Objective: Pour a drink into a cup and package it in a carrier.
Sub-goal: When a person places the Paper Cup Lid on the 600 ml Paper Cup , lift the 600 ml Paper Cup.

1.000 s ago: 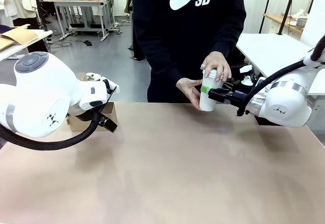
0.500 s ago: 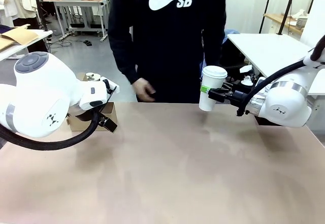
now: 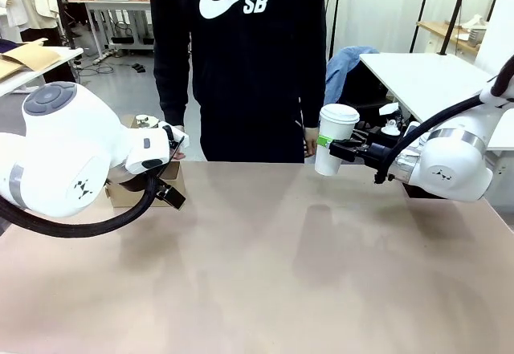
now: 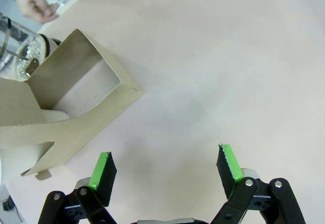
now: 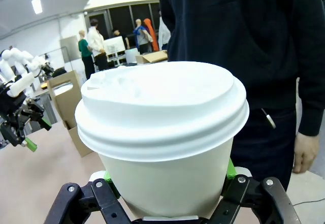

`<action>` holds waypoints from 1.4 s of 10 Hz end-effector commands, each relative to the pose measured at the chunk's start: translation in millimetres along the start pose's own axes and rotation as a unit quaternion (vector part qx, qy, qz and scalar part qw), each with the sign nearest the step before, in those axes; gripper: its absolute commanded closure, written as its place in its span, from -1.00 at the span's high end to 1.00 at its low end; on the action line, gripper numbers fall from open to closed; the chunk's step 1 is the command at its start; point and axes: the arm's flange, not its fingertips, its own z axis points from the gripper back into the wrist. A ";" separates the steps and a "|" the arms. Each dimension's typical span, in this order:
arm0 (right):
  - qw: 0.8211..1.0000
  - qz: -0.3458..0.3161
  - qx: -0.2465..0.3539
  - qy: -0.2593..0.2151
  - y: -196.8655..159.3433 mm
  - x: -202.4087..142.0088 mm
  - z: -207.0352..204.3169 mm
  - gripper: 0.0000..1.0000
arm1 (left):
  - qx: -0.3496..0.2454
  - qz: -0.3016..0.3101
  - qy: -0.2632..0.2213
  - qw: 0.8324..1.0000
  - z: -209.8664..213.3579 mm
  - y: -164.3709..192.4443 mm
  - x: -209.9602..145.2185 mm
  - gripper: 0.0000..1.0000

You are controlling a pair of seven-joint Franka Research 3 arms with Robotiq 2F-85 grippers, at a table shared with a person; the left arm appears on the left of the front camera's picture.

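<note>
Holding the lidded white cup [image 3: 336, 133] upright over the far right side of the table [image 3: 265, 274], my right gripper [image 3: 327, 142] is clamped on the cup's wall — a green pad on either side. My left gripper [image 4: 165, 165] hangs wide open and empty at the far left, just beside the brown carrier [image 4: 76, 94] — past that sits a glass vessel [image 4: 14, 56], perhaps the jug, though only its edge shows.

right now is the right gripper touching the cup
Touching. In the right wrist view the right gripper clamps the cup, green pads against both its sides.
</note>
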 end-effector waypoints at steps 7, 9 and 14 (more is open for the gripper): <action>1.000 0.002 -0.005 -0.009 3.3 4.0 -3.1 0.67 | -0.001 0.001 -0.001 1.000 0.4 0.7 -0.3 1.00; 1.000 0.003 -0.001 0.008 -1.3 18.4 -2.4 0.67 | -0.001 0.001 -0.001 1.000 0.4 0.7 -0.3 1.00; 0.999 0.017 0.046 0.013 23.1 123.7 -3.0 0.67 | -0.001 0.001 -0.001 1.000 0.4 0.7 -0.3 1.00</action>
